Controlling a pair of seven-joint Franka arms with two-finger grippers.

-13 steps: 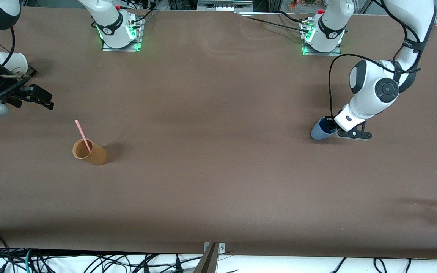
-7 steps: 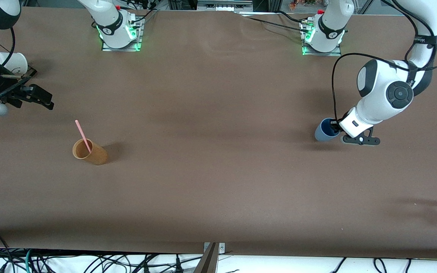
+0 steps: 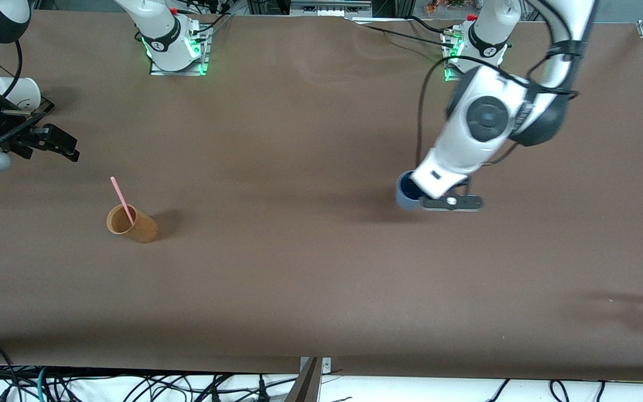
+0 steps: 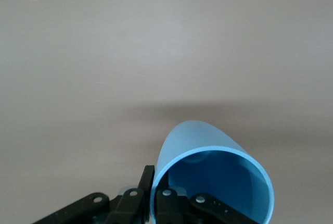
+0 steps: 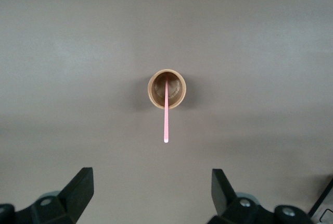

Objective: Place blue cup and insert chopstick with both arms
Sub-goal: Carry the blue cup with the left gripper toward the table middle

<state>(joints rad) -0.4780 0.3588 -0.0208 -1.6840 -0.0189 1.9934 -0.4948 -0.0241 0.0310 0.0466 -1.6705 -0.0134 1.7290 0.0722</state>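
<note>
Left gripper [image 3: 419,196] clamped on the rim wall of the blue cup [image 3: 405,191], one finger inside and one outside, held tilted over the mid-table [image 3: 310,268], mouth turned up toward the front camera. Left wrist view also shows the cup's hollow interior [image 4: 218,182]. Right gripper [image 3: 48,145], fingers spread wide and empty, waits near the tan-orange cup [image 3: 132,223], which holds the pink chopstick [image 3: 122,200], its long axis leaning toward the right arm's base. Right wrist view shows the chopstick [image 5: 166,112] resting on that cup's rim [image 5: 166,88].
</note>
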